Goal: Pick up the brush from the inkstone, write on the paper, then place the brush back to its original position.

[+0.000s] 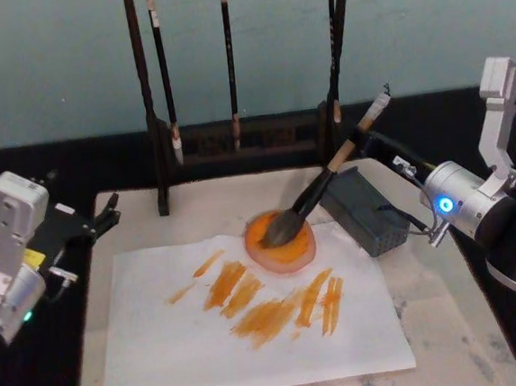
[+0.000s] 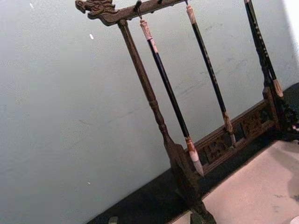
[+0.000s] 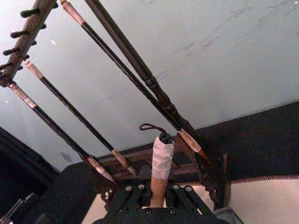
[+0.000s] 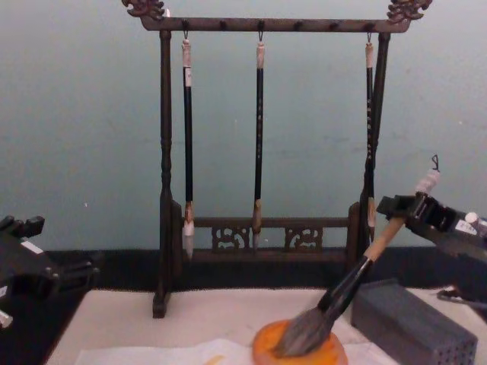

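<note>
Head view: the brush (image 1: 329,173) leans mid-frame with its grey bristles resting in the inkstone (image 1: 292,253), at the upper edge of the paper (image 1: 253,347).
The right claw (image 4: 407,207) pinches the wooden handle just below its white-wrapped end, at the right of the frame. Orange strokes mark the sheet. A grey block (image 1: 363,206) stands just right of the dish. The left claw (image 1: 106,215) sits spread at the worktop's (image 1: 450,321) left edge.
</note>
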Robot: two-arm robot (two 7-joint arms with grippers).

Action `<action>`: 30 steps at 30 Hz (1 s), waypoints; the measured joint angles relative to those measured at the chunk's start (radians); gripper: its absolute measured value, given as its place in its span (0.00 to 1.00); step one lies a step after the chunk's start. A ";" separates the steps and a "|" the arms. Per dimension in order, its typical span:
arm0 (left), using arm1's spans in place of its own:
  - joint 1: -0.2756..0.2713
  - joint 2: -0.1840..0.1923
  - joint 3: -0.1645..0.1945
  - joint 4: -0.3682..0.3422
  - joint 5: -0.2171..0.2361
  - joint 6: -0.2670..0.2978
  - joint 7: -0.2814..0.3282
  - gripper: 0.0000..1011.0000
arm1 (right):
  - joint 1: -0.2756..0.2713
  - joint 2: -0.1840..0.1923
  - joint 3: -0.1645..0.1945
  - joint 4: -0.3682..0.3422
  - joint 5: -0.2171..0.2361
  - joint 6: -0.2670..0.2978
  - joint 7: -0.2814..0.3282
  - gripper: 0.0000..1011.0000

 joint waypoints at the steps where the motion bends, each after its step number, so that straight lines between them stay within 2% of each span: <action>1: 0.000 0.000 0.000 0.000 0.000 0.000 0.000 0.99 | 0.000 0.000 0.000 0.001 0.004 -0.002 -0.002 0.16; 30: 0.000 0.000 0.000 0.000 0.000 0.000 0.000 0.99 | -0.001 0.000 0.000 0.001 0.007 -0.005 -0.003 0.16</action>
